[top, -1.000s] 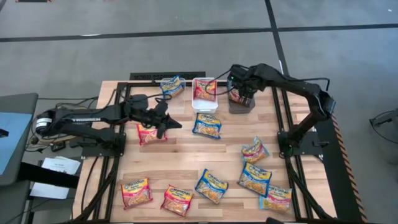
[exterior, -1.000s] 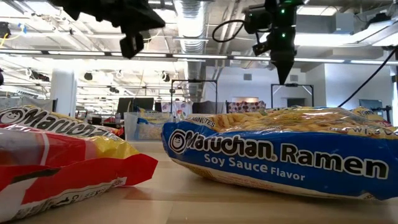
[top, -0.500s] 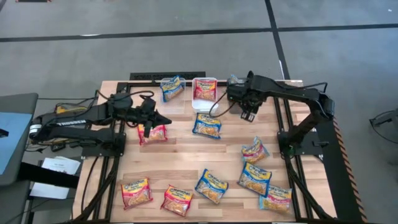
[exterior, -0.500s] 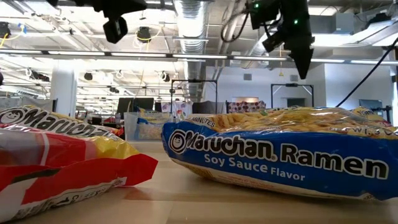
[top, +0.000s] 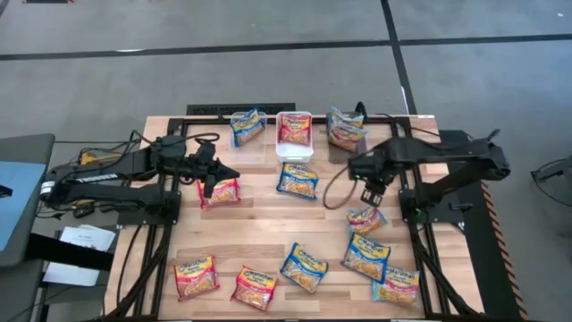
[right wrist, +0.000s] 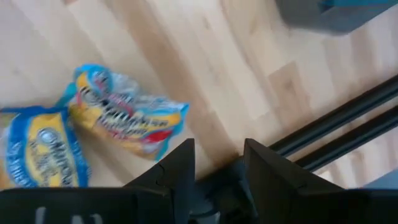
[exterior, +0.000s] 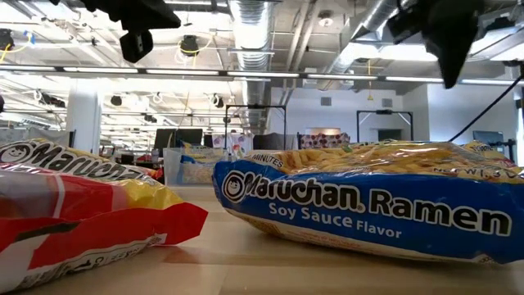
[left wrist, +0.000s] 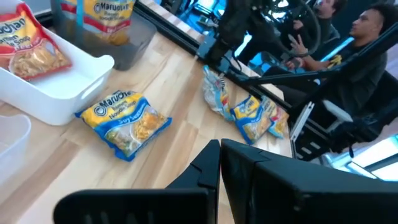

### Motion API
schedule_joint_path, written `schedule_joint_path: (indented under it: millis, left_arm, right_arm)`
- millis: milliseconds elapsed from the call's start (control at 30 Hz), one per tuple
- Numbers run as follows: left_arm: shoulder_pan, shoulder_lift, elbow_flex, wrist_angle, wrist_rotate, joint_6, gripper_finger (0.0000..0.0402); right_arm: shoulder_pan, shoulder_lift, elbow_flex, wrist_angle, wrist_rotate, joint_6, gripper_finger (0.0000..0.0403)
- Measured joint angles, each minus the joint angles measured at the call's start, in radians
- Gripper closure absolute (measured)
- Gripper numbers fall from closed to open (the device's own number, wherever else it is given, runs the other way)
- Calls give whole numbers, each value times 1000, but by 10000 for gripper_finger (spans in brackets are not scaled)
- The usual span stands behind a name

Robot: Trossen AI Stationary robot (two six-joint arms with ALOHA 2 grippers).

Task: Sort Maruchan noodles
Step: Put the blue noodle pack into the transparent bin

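Hovering over the right side of the wooden table [top: 268,228], the right gripper [top: 374,190] is holding nothing, its two fingers [right wrist: 177,167] standing partly apart with bare wood showing between them. It is positioned well above the table, off to one side of a crumpled light-blue-trimmed Maruchan packet [top: 365,216], which is lying flat near the table's right edge and which the right wrist view shows beside a blue-trimmed packet [right wrist: 34,155]. The left gripper [top: 211,181] is poised over the left half of the table with its fingers [left wrist: 249,171] pressed together and empty, directly above a red-trimmed packet [top: 220,192]. Three bins are lining the far edge: a clear bin [top: 234,143] containing one blue packet [top: 248,124], a white bin [top: 295,150] containing one red packet [top: 294,127], and a dark grey bin [top: 343,152] containing orange packets [top: 345,131] that are standing up out of it. One blue-trimmed packet [top: 297,181] is lying just in front of the white bin. Along the near edge, two red packets [top: 196,275] are resting at the left, a blue one [top: 304,266] in the middle, and a blue Soy Sauce Flavor packet [top: 365,256] with a pink-trimmed one [top: 398,287] at the right. People [left wrist: 367,37] are sitting beyond the table in the left wrist view.
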Motion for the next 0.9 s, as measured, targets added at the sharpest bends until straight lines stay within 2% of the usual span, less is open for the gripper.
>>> schedule_joint_path:
  millis: [233, 533, 667, 900]
  left_arm:
    - [0, 2, 0, -3, -1, 22, 401]
    - [0, 2, 0, -25, -3, 68, 401]
    - [0, 2, 0, -14, -27, 189, 401]
    - [0, 3, 0, 12, -41, 355, 401]
  right_arm:
    - [124, -66, -25, 1, -27, 157, 241]
    - [250, -33, -25, 5, -27, 289, 219]
    - [290, -6, -25, 9, -32, 333, 198]
    - [365, 37, -25, 49, -183, 453, 180]
